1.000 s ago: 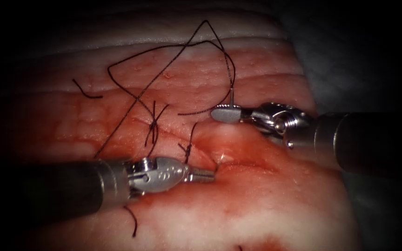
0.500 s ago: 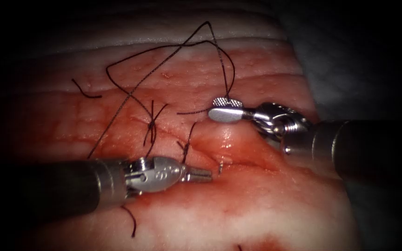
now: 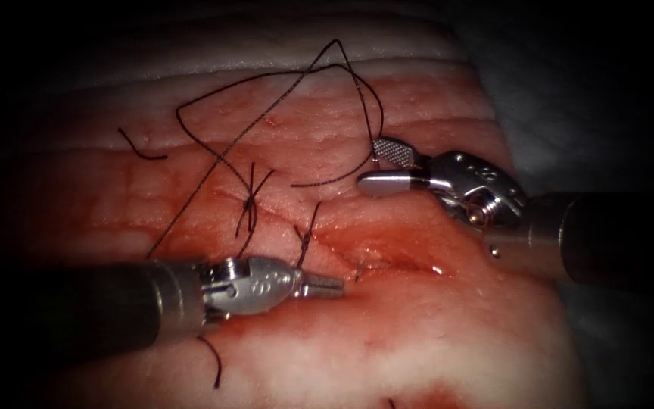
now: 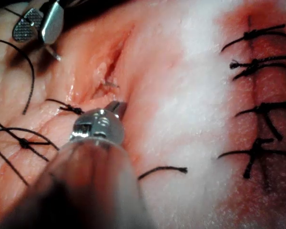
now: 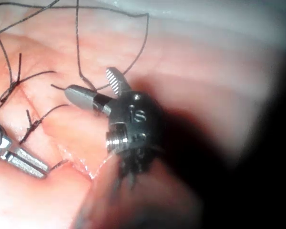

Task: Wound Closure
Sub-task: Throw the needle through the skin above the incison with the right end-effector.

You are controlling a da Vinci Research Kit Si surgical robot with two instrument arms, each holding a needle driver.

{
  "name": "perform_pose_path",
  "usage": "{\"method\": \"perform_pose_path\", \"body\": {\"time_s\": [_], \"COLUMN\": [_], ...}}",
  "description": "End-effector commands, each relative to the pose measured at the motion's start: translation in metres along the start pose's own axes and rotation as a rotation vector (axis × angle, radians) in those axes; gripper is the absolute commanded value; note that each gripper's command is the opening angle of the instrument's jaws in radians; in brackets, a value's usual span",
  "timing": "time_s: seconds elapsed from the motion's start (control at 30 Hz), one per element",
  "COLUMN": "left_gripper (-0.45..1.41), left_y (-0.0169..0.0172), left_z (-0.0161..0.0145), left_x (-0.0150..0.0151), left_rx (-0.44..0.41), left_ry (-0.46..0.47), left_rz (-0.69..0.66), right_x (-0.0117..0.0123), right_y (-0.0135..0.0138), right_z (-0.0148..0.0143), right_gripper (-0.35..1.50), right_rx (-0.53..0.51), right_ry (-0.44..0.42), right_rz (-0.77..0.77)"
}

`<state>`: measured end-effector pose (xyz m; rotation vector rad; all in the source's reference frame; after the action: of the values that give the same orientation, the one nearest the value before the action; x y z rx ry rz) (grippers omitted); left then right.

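Observation:
The needle sits in the tissue (image 3: 418,333). Its tip (image 3: 358,267) pokes out at the open cut (image 3: 395,257), just right of my left tool (image 3: 333,285). That tool's jaws are shut on nothing and lie a little short of the tip (image 4: 109,84). On the cut's far side, my right tool (image 3: 370,163) stands with jaws open and empty over the needle's tail end (image 4: 52,52). The black thread (image 3: 266,87) runs from there in wide loops across the tissue's far part. The right wrist view shows the open jaws (image 5: 89,81) and the left tool (image 5: 19,160).
Two knotted stitches (image 3: 250,203) (image 3: 304,241) close the cut to the left of the open stretch. Cut ends of thread (image 3: 141,148) (image 3: 213,363) lie on the tissue. Red fluid wets the cut. A row of finished stitches (image 4: 252,105) crosses another cut.
My right tool's jaws, shut on the needle's tail end a second ago, have opened and let it go, and the tool has drawn slightly back to the right. The left tool has barely moved.

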<state>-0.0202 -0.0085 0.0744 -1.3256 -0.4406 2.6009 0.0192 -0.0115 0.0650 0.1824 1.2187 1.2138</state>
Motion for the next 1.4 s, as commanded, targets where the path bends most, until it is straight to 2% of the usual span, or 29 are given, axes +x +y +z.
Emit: {"method": "perform_pose_path", "body": {"time_s": [0.03,0.17,0.2,0.23,0.27,0.3,0.33,0.53,0.63,0.87,0.97,1.1,1.17,1.23,1.27,1.3,1.4], "left_gripper": [-0.23,-0.23,-0.23,-0.23,-0.23,-0.23,-0.23,-0.23,-0.23,-0.23,-0.23,-0.27,-0.27,-0.27,-0.27,-0.25,-0.13], "left_y": [-0.0002,-0.0001,-0.0001,-0.0001,-0.0001,-0.0001,-0.0001,-0.0001,-0.0001,-0.0002,-0.0002,-0.0003,-0.0003,-0.0003,-0.0005,-0.0005,-0.0007], "left_z": [0.0007,0.0007,0.0006,0.0005,0.0005,0.0004,0.0004,0.0002,0.0002,0.0002,0.0002,0.0002,0.0001,0.0,-0.0001,-0.0002,-0.0005], "left_x": [-0.0001,0.0001,0.0001,0.0001,0.0002,0.0002,0.0002,0.0002,0.0003,0.0004,0.0004,0.0004,0.0004,0.0005,0.0007,0.0008,0.0014], "left_rx": [-0.001,-0.001,-0.001,-0.002,-0.002,-0.003,-0.003,-0.005,-0.005,-0.006,-0.006,-0.006,-0.006,-0.007,-0.006,-0.002,-0.023], "left_ry": [0.001,0.001,0.001,0.001,0.002,0.002,0.002,0.003,0.003,0.004,0.004,0.004,0.004,0.005,0.01,0.02,0.093], "left_rz": [0.001,0.001,0.001,0.0,0.0,0.0,0.0,-0.001,-0.001,-0.002,-0.002,-0.002,-0.003,-0.004,0.006,0.028,0.106], "right_x": [-0.0001,-0.0004,-0.0006,-0.0007,-0.0009,-0.0011,-0.0013,-0.0026,-0.0028,-0.0043,-0.0054,-0.0057,-0.0052,-0.0045,-0.0039,-0.0037,-0.0028], "right_y": [-0.0005,-0.0009,-0.0009,-0.0009,-0.0009,-0.0008,-0.0009,-0.0013,-0.0015,-0.0032,-0.0045,-0.006,-0.0064,-0.0061,-0.0055,-0.005,-0.0028], "right_z": [0.001,0.0016,0.0016,0.0016,0.0016,0.0016,0.0015,0.0013,0.0012,0.0014,0.0011,0.0005,0.0004,0.0003,0.0001,0.0,-0.0004], "right_gripper": [1.05,0.9,0.73,0.46,-0.06,-0.33,-0.35,-0.35,-0.35,-0.35,-0.35,-0.35,-0.35,-0.35,0.05,0.37,0.94], "right_rx": [0.006,0.003,0.002,0.0,-0.003,-0.005,-0.007,-0.018,-0.007,0.103,0.138,0.172,0.173,0.167,0.154,0.153,0.164], "right_ry": [0.004,-0.019,-0.026,-0.037,-0.053,-0.067,-0.081,-0.18,-0.202,-0.3,-0.339,-0.36,-0.336,-0.293,-0.257,-0.237,-0.194], "right_rz": [-0.003,-0.015,-0.023,-0.026,-0.031,-0.035,-0.038,0.21,0.303,0.484,0.513,0.525,0.539,0.454,0.312,0.262,0.238]}}
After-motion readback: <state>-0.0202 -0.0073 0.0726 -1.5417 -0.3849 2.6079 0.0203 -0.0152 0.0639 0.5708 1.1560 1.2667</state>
